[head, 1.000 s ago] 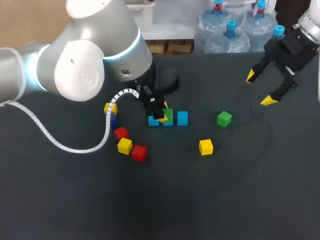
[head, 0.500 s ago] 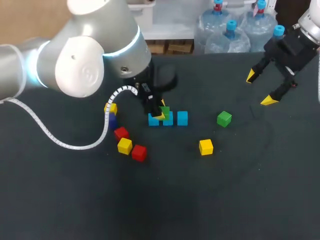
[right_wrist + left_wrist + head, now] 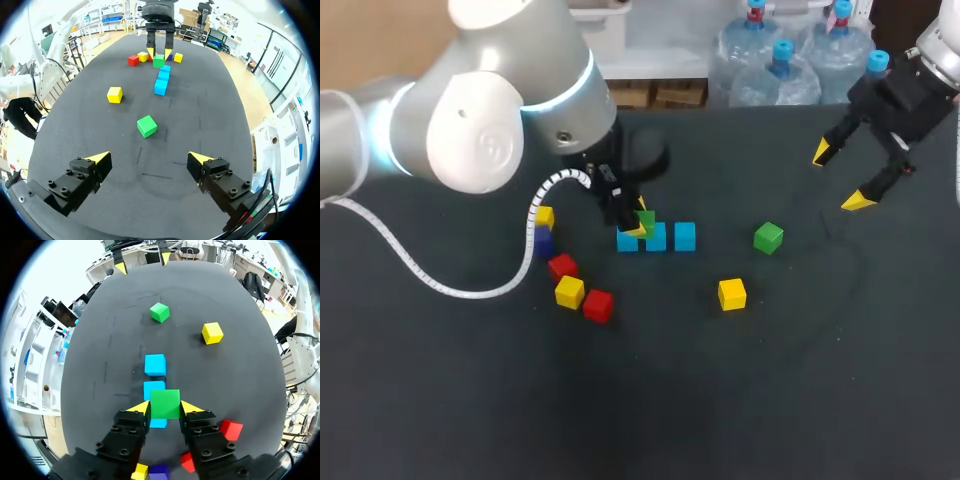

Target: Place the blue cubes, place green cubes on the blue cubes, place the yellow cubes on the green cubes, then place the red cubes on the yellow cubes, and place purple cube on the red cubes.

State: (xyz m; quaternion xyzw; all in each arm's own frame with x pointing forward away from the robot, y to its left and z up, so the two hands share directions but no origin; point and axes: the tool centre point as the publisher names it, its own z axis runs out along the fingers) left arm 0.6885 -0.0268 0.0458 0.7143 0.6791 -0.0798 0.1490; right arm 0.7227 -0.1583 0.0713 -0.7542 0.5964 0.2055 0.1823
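Shifted slightly toward the row's near end over the last second, the left gripper (image 3: 165, 408) holds the green cube (image 3: 165, 401), its 2 yellow tips pressed against opposite sides. I judge the first green placement underway, not finished. Just beneath, 3 blue cubes (image 3: 155, 365) lie in a line; the green one hangs over the nearer 2, contact unclear. Farther out lie a loose green cube (image 3: 159, 312) and a yellow cube (image 3: 212, 333). Farthest, the right gripper (image 3: 841, 178) hangs spread wide, empty.

Bright, even light, dark matte table (image 3: 740, 400) — soft shadow behind left arm (image 3: 480, 120)
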